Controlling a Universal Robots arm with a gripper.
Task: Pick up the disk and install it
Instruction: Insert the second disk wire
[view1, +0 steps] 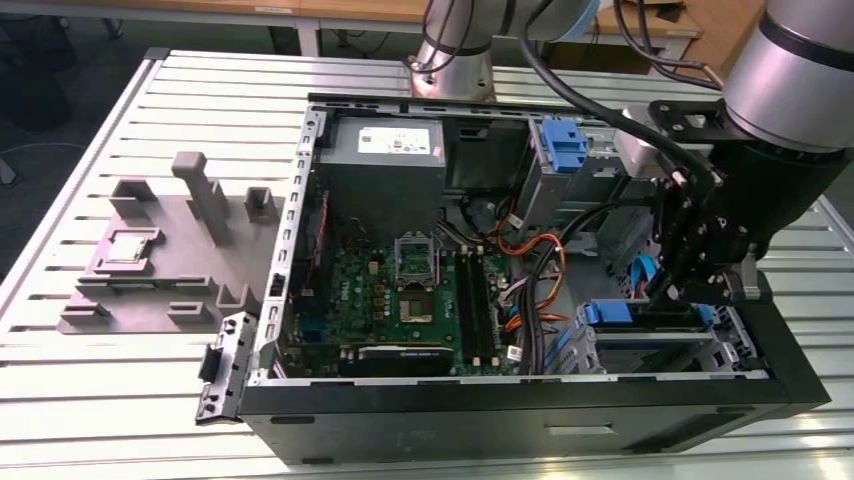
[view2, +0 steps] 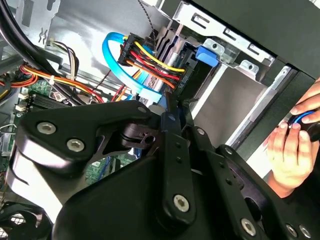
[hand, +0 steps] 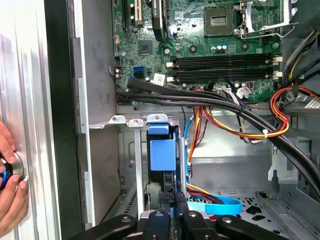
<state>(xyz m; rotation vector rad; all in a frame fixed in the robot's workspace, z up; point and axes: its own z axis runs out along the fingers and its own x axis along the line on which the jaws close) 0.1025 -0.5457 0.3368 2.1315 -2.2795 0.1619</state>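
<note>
The disk (hand: 162, 152) stands on edge in the drive cage at the front corner of the open computer case (view1: 534, 385). Its blue rail tab faces up. In the second wrist view the disk (view2: 172, 57) shows silver, with a bundle of yellow, red and black wires and a light blue cable at its end. In the exterior view it (view1: 641, 315) lies in the cage on that view's right. My gripper (hand: 172, 202) hangs straight over it, shut on the disk's upper edge (view2: 170, 102), with the edge held between its tips. The gripper (view1: 681, 295) reaches down into the case.
Thick black cables (hand: 200, 97) and orange wires cross beside the cage, with the motherboard (view1: 414, 290) beyond. A grey power-supply box (view1: 387, 145) and a blue bracket (view1: 563, 145) sit at the case's back. A grey fixture (view1: 160, 250) lies on the table. A hand (hand: 7, 185) holds a button outside the case.
</note>
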